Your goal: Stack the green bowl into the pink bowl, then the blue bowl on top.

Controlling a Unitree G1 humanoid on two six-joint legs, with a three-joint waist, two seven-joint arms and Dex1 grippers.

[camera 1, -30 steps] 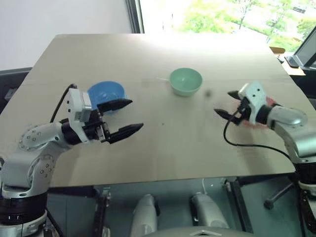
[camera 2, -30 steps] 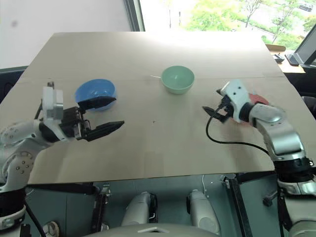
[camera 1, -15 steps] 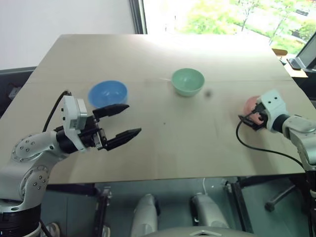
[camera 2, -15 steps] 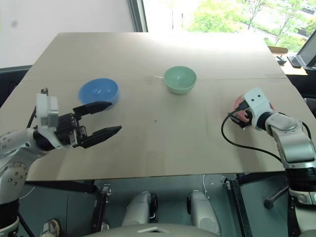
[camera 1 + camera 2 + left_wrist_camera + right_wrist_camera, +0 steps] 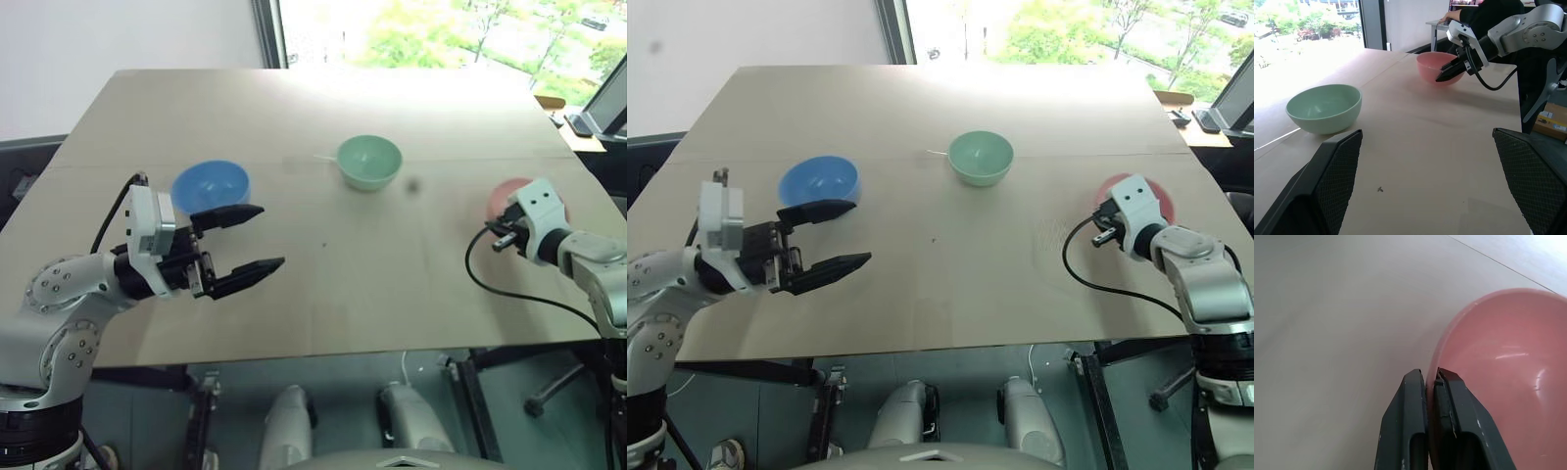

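The right hand [image 5: 1430,377] is closed on the rim of the small round bowl of salmon-pink plastic [image 5: 1508,362]: one black finger [image 5: 1408,416] presses the outside wall and the other sits inside, with the thin wall pinched between them. In the head views this pink bowl [image 5: 1161,194] stands upright on the light wooden table [image 5: 940,284], near the table's right edge, at about 3 o'clock from the table's middle (most of it is hidden behind the white wrist housing). A black cable [image 5: 1087,279] loops from this wrist over the table surface.

The left hand [image 5: 253,238] is wide open and grips nothing; its two black fingers [image 5: 230,213] point level toward the middle of the table and hang above the surface. Just behind the upper finger, at about 10 o'clock from the table's middle, stands the small round bowl of sky-blue plastic [image 5: 209,183], upright and untouched.

The small round bowl of pale mint-green plastic [image 5: 369,161] stands upright at about 12 o'clock to 1 o'clock from the table's middle, well apart from both hands and from the other two bowls. All three bowls stand separately, none inside another.
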